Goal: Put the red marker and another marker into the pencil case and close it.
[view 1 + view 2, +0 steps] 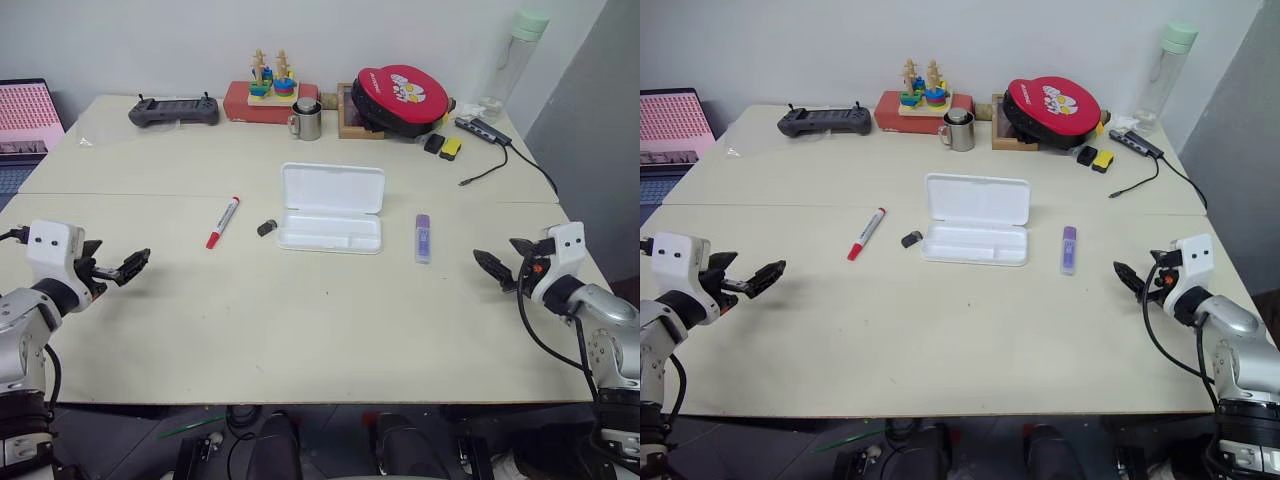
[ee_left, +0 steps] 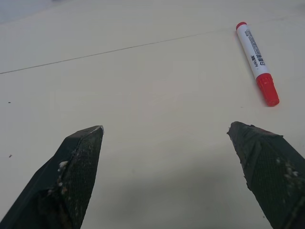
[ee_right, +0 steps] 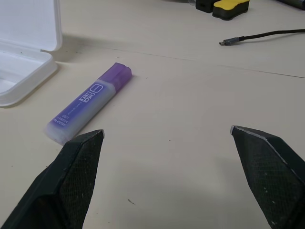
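Two claws (image 1: 128,267) (image 1: 497,268) spread apart, pencil case (image 1: 331,208) open, seemingly empty

Steel mug (image 1: 307,120) beside stacking toy (image 1: 271,78)

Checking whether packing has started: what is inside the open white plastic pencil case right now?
Nothing: both shallow halves of the white plastic pencil case show bare. The red-capped white marker lies on the table to its left, the purple-capped stubby marker to its right. Nothing covers its interior.
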